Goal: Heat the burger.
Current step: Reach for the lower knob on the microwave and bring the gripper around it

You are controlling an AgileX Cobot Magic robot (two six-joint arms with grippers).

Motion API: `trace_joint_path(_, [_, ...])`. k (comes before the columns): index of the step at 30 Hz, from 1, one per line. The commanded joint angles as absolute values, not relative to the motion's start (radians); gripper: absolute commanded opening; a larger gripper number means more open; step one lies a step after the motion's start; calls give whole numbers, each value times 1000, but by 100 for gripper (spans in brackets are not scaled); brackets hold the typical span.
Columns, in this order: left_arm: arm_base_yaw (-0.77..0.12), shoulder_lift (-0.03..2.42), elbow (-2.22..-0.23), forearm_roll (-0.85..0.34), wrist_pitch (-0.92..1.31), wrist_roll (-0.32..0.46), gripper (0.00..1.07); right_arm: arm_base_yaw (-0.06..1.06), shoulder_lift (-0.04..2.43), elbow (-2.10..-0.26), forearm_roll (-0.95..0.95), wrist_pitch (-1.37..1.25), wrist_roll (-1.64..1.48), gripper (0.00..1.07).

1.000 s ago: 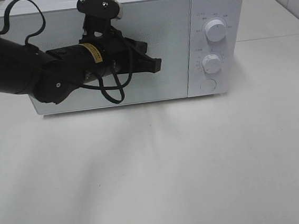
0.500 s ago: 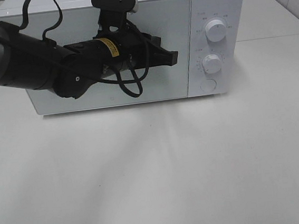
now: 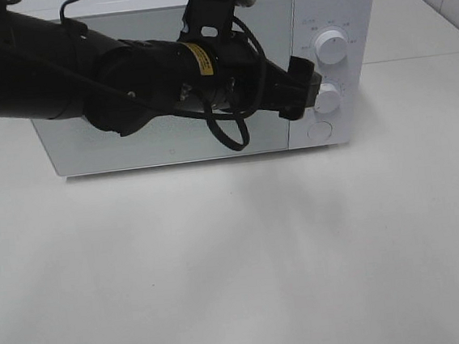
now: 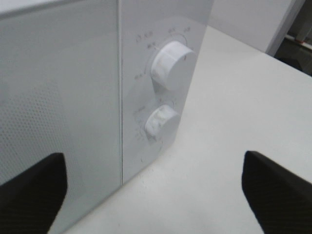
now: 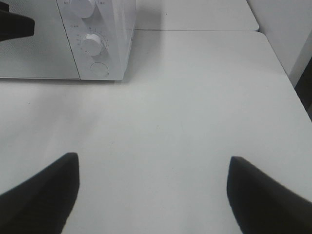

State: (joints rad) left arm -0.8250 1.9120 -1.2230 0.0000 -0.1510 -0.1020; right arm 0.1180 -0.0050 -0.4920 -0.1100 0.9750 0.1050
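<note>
Left claw point(image 3: 301, 89): released, fingers point(image 4: 29, 195) spread wide, nothing between them. It hangs above the table point(image 3: 238, 260), against the front of the white microwave point(image 3: 130, 149), at the seam where the door meets the control panel. The lower knob point(image 3: 326, 98) sits just ahead of its tips; from the high view it appears close, but whether they touch cannot be told. The upper knob point(image 3: 330, 46) stands above the claw and a little beyond it. The round button point(image 3: 320, 130) lies below the claw. The microwave door is shut and runs back behind the claw, along the arm. A black cable point(image 3: 227, 148) loops down from the arm just behind the claw. Right claw point(image 5: 151, 165): also released, fingers wide, nothing held, hovering over the white table. The microwave's control panel stands well apart from this claw, off toward the left claw's side. Burger: in sight in no view; whether it sits behind the shut door cannot be told.
</note>
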Motion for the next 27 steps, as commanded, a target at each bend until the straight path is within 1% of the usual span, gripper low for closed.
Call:
trace_joint_path(1, [-849, 1865, -1231, -14, -10, -108, 100, 113, -39, -493, -109, 962, 113, 75])
trace_joint_path(2, [-849, 1865, -1231, -14, -10, -108, 100, 113, -39, -493, -109, 962, 113, 75])
trace_joint_path(3, [-853, 1840, -1231, -14, 62, -108, 100, 113, -39, -493, -109, 962, 113, 75])
trace_joint_path(4, [-853, 1840, -1231, -14, 62, -108, 100, 113, -39, -493, -109, 962, 113, 75])
trace_joint_path(5, [-859, 1818, -1231, -14, 140, -108, 100, 113, -39, -493, -109, 962, 113, 75])
trace_joint_path(7, [-859, 1804, -1231, -14, 176, -108, 100, 113, -39, -493, -109, 962, 113, 75])
trace_joint_path(9, [-860, 1771, -1231, -14, 276, -108, 100, 113, -39, -493, -109, 962, 113, 75])
trace_joint_path(10, [-860, 1771, -1231, -14, 276, -108, 100, 113, -39, -493, -109, 962, 113, 75])
trace_joint_path(12, [-858, 1743, -1231, -14, 382, -108, 100, 113, -39, -493, -109, 962, 113, 75])
trace_joint_path(13, [-858, 1743, -1231, -14, 382, -108, 100, 113, -39, -493, -109, 962, 113, 75])
trace_joint_path(15, [-858, 1720, -1231, -19, 502, -108, 100, 113, -39, -493, -109, 962, 113, 75])
trace_joint_path(16, [-858, 1720, -1231, -19, 502, -108, 100, 113, -39, -493, -109, 962, 113, 75])
trace_joint_path(18, [-858, 1692, -1231, -28, 677, -116, 100, 113, -39, -493, -109, 962, 113, 75])
trace_joint_path(19, [-858, 1692, -1231, -28, 677, -116, 100, 113, -39, -493, -109, 962, 113, 75])
trace_joint_path(21, [-858, 1679, -1231, -30, 790, -116, 100, 113, -39, -493, -109, 962, 113, 75])
trace_joint_path(22, [-858, 1679, -1231, -30, 790, -116, 100, 113, -39, -493, -109, 962, 113, 75])
trace_joint_path(23, [-858, 1678, -1231, -30, 823, -120, 100, 113, -39, -493, -109, 962, 113, 75])
trace_joint_path(24, [-858, 1676, -1231, -31, 869, -141, 100, 113, -39, -493, -109, 962, 113, 75])
trace_joint_path(27, [-845, 1676, -1231, -31, 927, -158, 100, 113, -39, -493, -109, 962, 113, 75])
